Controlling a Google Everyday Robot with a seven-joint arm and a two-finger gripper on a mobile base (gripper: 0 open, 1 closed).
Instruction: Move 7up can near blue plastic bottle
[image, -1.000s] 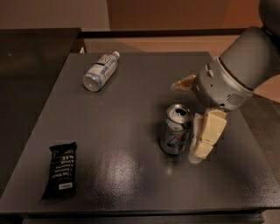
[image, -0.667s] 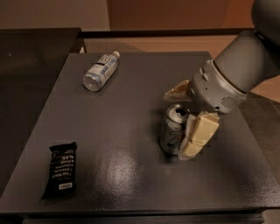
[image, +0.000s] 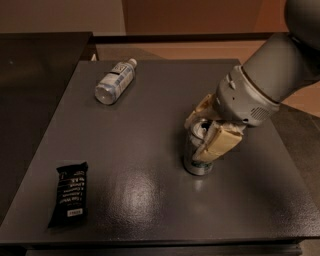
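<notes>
the can (image: 196, 164) stands upright on the dark grey table (image: 150, 205), right of the middle and a little toward the near edge, its open top with the pull tab showing between the two pale fingers (image: 220, 141). the gripper (image: 206, 129) comes down on it from the upper right, at the end of a thick grey arm (image: 260, 85) that enters from the right edge. one finger sits behind the can at the far left of its rim; the other slants across the can's near right side and covers part of its upper wall and label. the jaws are still a little wider apart than the can and are closing on it, one finger on each side. the can's base rests on the table, with a faint reflection below it. the bottle (image: 115, 81) lies on its side near the far left corner of the table, white cap pointing away toward the back edge, label up, well apart from the can and the gripper. a black snack bar (image: 70, 194) lies flat near the front left corner, long side running front to back, also well apart from the can. a darker surface adjoins the table on the left.
</notes>
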